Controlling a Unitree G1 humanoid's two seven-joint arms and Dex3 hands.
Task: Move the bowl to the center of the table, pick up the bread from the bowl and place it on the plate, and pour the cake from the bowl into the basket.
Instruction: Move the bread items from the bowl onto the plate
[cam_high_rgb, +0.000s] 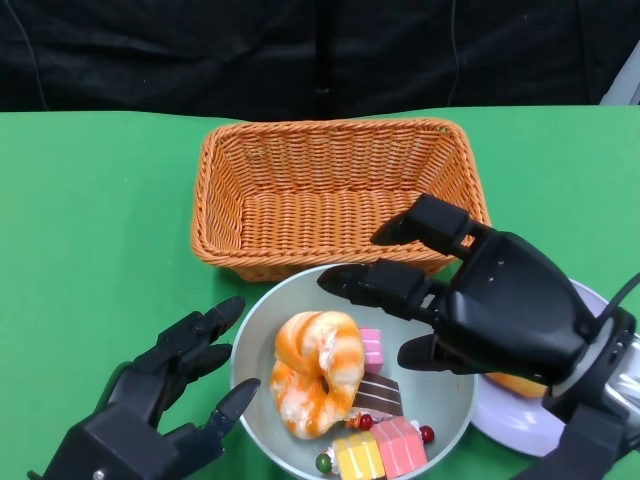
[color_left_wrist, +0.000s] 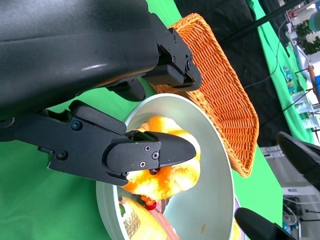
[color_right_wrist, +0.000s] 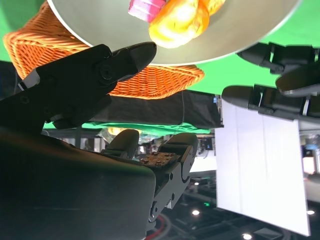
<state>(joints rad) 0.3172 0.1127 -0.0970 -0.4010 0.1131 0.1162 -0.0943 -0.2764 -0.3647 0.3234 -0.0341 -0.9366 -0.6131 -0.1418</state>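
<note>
I see the bowl (cam_high_rgb: 452, 405) at the counter's 6 o'clock, bread (cam_high_rgb: 316, 372) inside, basket (cam_high_rgb: 340, 190) at 12; right hand (cam_high_rgb: 480, 295) spread empty above it, left hand (cam_high_rgb: 165, 400) spread at 9.

The right hand (color_right_wrist: 125, 125) fills most of the frame, its black fingers (color_right_wrist: 120, 60) spread and holding nothing. Beyond them lies the pale bowl (color_right_wrist: 250, 30) with orange bread (color_right_wrist: 180, 22) and a pink cake (color_right_wrist: 145, 7) inside. The orange basket (color_right_wrist: 150, 82) sits just beside the bowl on the green counter (color_right_wrist: 225, 70).
</note>
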